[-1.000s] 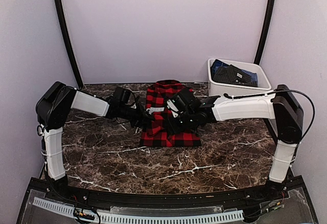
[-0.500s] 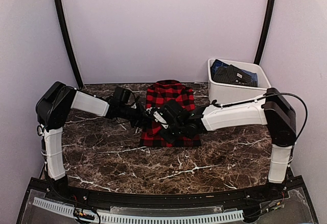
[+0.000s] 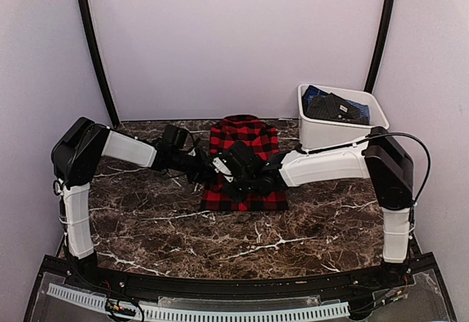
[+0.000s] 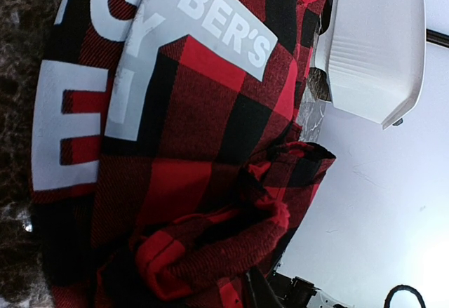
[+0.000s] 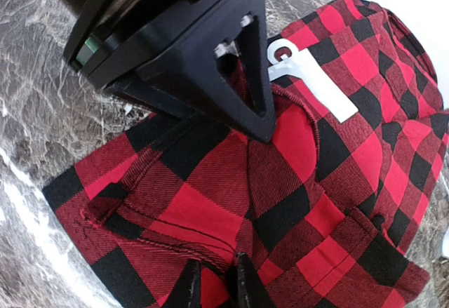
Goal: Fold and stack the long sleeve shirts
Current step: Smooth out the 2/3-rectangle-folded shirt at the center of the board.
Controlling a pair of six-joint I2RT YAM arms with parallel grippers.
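Over the marble table from above, the flannel shirt lies centre, its long axis running away from me, and both arms meet at its left edge. The right gripper is nearer. Left wrist: soft check twill bunched against the lens, jaws holding that bunch, white lettering flat beyond. Right wrist: right gripper drawn narrow, nipping a stitched hem ridge.

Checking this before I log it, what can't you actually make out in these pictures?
Left pincer: overhead view, the right arm covers it; its own camera shows only shirt, so its grip is unclear.
Right pincer: right wrist view, tips cut off by the bottom edge.
Tub contents: overhead view, too small.
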